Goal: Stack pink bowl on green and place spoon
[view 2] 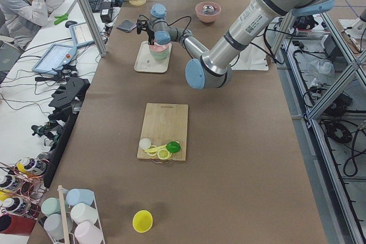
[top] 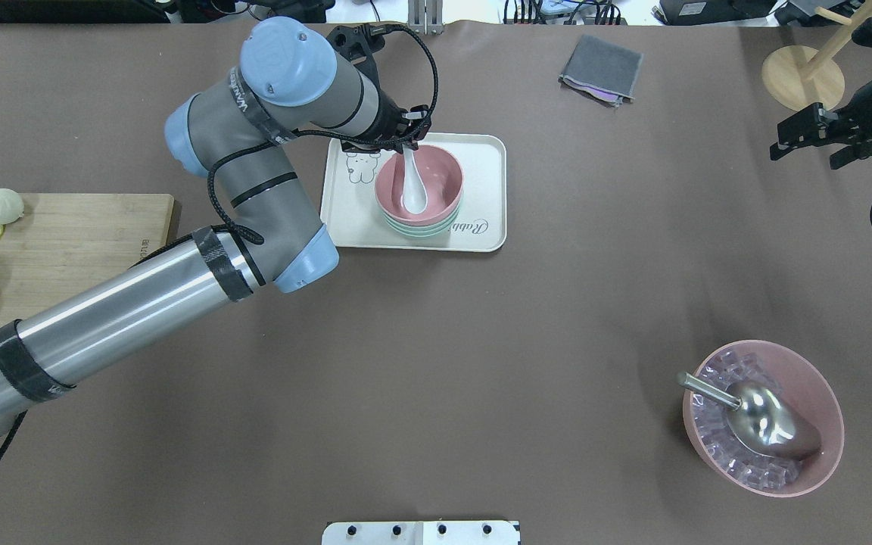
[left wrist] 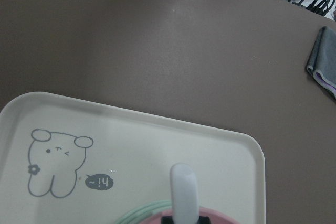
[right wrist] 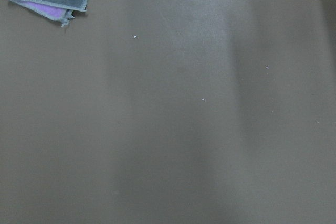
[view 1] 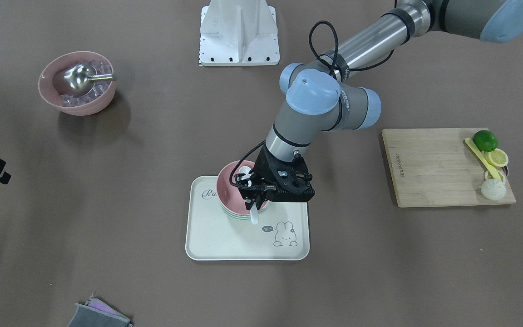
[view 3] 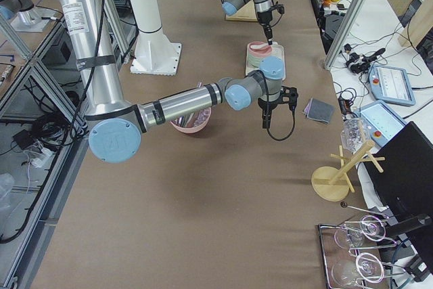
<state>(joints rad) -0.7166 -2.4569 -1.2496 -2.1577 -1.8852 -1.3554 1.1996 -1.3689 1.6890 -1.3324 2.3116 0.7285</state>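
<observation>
**Near right:** a second pink bowl (top: 811, 382) holding a metal scoop (top: 769, 428) stood well apart from the work. It was a look-alike that could draw a mistaken pick.

**Farther, left of centre:** the left gripper (view 1: 255, 205) was clamped on the handle of the white spoon (top: 414, 193). The spoon's scoop end lay inside the pink bowl (top: 443, 178), which was nested on the green bowl (top: 415, 229) on the tray (top: 485, 163).

**Likely risks:**
- A release with the handle raised could let the spoon tip over the rim.
- A withdrawal with the fingers barely parted could drag the spoon and shift the upper bowl.

**Hidden or unclear:** the green bowl showed only as a thin rim, and the wrist masked the finger contact from overhead.

**Far right:** the right gripper (top: 814, 140) hovered above the table (top: 436, 378); it was fully open.
</observation>
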